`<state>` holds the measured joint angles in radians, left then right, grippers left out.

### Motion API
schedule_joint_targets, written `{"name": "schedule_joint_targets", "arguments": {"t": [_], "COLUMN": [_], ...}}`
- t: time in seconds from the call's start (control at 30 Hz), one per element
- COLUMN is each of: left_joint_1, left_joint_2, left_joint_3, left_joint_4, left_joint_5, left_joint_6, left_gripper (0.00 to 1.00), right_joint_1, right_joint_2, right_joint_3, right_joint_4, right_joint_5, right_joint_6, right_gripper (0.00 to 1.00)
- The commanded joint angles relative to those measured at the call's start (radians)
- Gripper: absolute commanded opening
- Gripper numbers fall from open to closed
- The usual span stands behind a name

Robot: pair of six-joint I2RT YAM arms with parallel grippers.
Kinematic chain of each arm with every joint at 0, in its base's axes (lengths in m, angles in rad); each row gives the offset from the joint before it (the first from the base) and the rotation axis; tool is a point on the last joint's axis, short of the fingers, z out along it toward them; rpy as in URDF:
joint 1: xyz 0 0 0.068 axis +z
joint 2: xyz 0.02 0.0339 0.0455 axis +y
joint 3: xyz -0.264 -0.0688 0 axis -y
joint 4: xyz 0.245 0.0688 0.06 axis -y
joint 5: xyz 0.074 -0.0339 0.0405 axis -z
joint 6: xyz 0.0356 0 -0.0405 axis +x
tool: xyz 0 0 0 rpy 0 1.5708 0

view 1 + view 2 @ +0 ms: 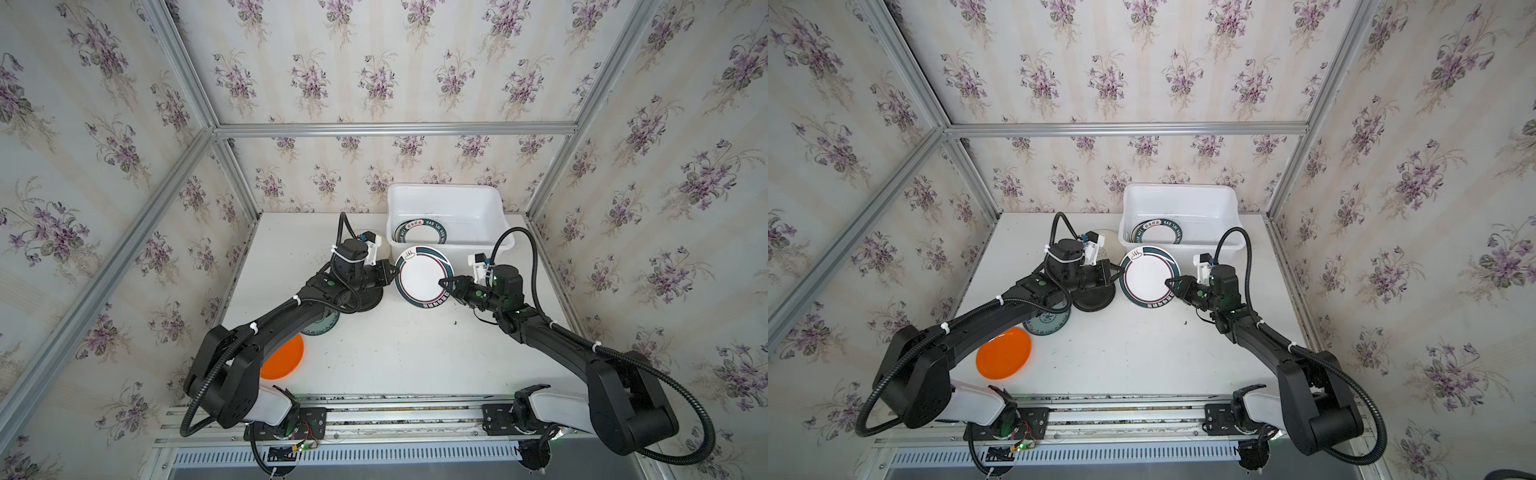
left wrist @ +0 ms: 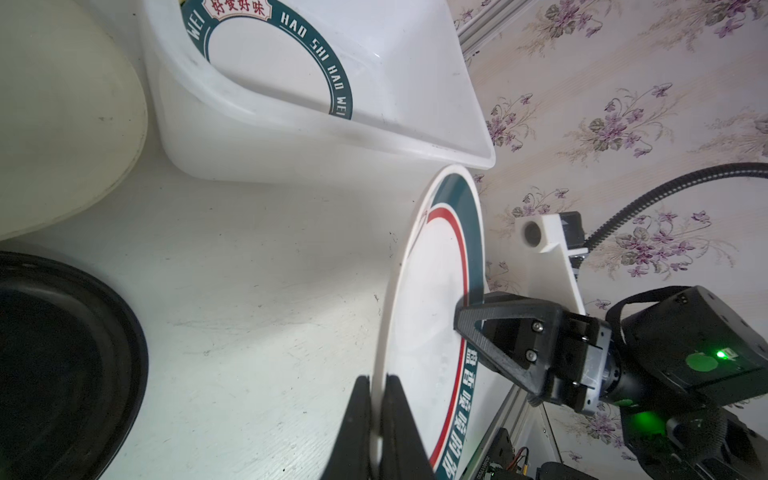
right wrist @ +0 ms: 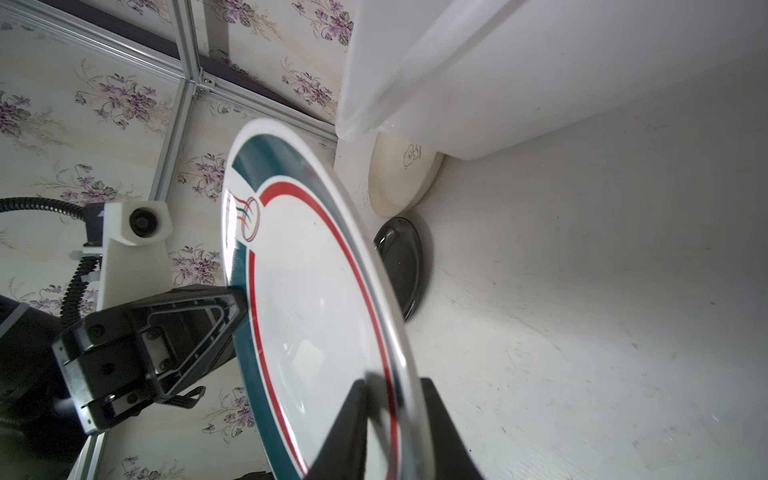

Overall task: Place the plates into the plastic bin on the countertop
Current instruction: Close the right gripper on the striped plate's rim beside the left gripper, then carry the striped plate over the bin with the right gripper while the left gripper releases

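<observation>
Grippers both grasp the white round teal-rimmed plate (image 1: 419,276) above the white bench (image 1: 395,353): left gripper (image 1: 392,272) on its left edge, right gripper (image 1: 444,284) on its right. Deep white plastic bin (image 1: 449,189) stands just beyond, on the far side.

Six plates were in sight: one ringed plate (image 1: 419,278) between two tools, left tool (image 1: 393,271) and right tool (image 1: 442,284); one lettered plate (image 1: 419,235) in the one bin (image 1: 451,203) beyond them; a cream plate (image 3: 403,178), black plate (image 1: 1096,300), patterned plate (image 1: 1045,325) and orange plate (image 1: 1003,353) on the left tool's side.
</observation>
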<state>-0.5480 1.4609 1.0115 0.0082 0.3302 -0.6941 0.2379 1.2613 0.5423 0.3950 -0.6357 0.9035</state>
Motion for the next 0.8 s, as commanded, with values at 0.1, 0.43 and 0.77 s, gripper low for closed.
{"name": "schedule_joint_targets", "arguments": {"t": [0.1, 0.43, 0.77], "left_joint_1": [0.002, 0.023, 0.129], "left_joint_2": [0.009, -0.046, -0.054], "left_joint_3": [0.001, 0.018, 0.035], "left_joint_4": [0.072, 0.068, 0.065], "left_joint_5": [0.017, -0.089, -0.118], "left_joint_6": [0.019, 0.133, 0.104], "left_gripper": [0.29, 1.00, 1.00], "right_joint_1": [0.007, 0.006, -0.077], "right_joint_2": [-0.017, -0.074, 0.245], "right_joint_3": [0.063, 0.263, 0.736], "right_joint_4": [-0.136, -0.416, -0.581], "right_joint_5": [0.109, 0.243, 0.308], "right_joint_6": [-0.065, -0.220, -0.397], "right_gripper": [0.00, 0.00, 0.00]}}
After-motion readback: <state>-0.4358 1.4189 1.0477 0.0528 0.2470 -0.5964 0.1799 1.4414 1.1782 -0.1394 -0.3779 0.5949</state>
